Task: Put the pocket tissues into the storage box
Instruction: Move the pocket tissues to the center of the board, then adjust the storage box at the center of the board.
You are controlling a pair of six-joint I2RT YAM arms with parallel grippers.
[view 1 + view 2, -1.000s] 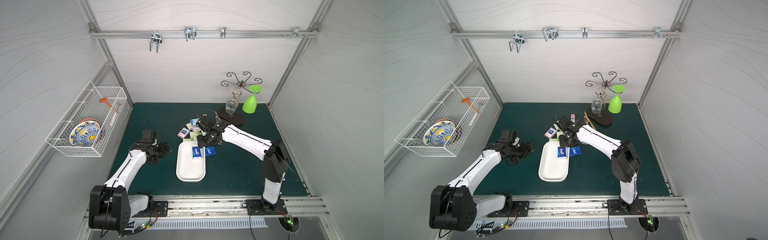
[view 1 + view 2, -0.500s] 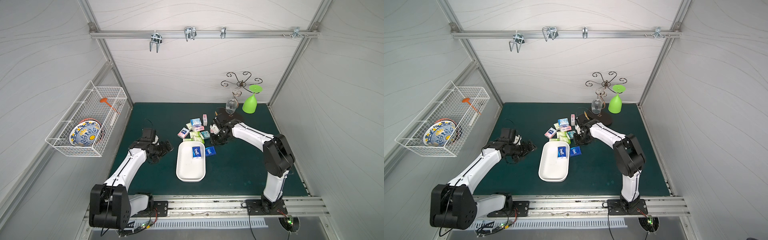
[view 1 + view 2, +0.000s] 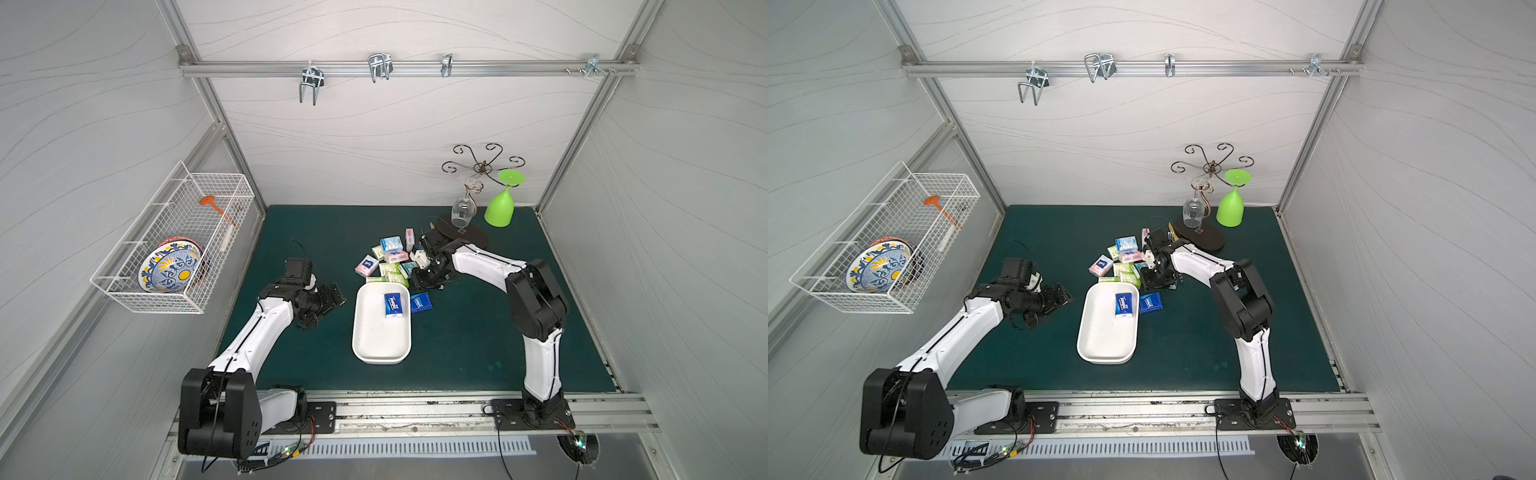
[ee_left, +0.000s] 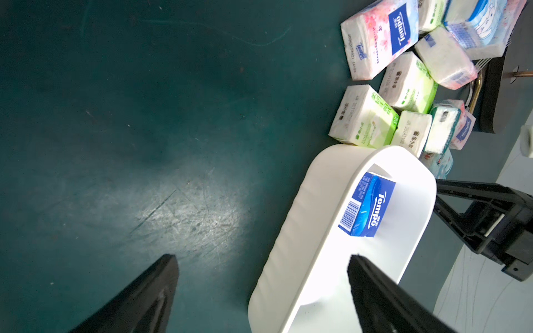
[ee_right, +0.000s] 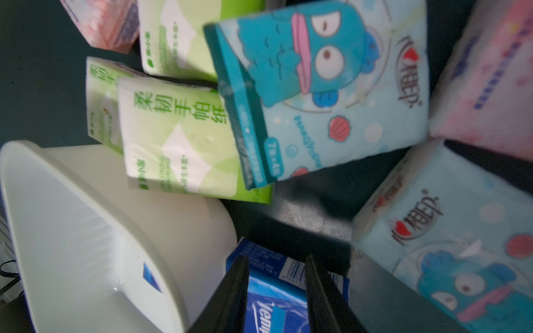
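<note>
Pocket tissues (image 3: 390,259), assorted wrappers (pink, light green, teal, light blue), heaped on the green mat (image 3: 478,332) against the far end of the storage box (image 3: 380,343). One dark blue pack (image 3: 392,305) lies flat inside the box, in its far half, near the right-hand wall. Outside, on the mat just beside that wall: second dark blue pack (image 3: 421,302).

Right gripper (image 5: 277,256): low at the near right edge of the heap, pointed toward the second dark blue pack. Its fingers (image 5: 230,297) are a narrow gap apart with nothing clamped between them (the blue wrapper shows behind and through the gap). Just ahead, a teal cartoon pack (image 5: 323,86) lies tilted across a light green pack (image 5: 178,138).

Left gripper (image 4: 262,258): near the box's left side, apart from it, fingers spread wide, holding nothing.

Wire basket (image 3: 174,249) with painted plate (image 3: 170,270) on the left wall. Green glass (image 3: 500,208), inverted, at back right.
</note>
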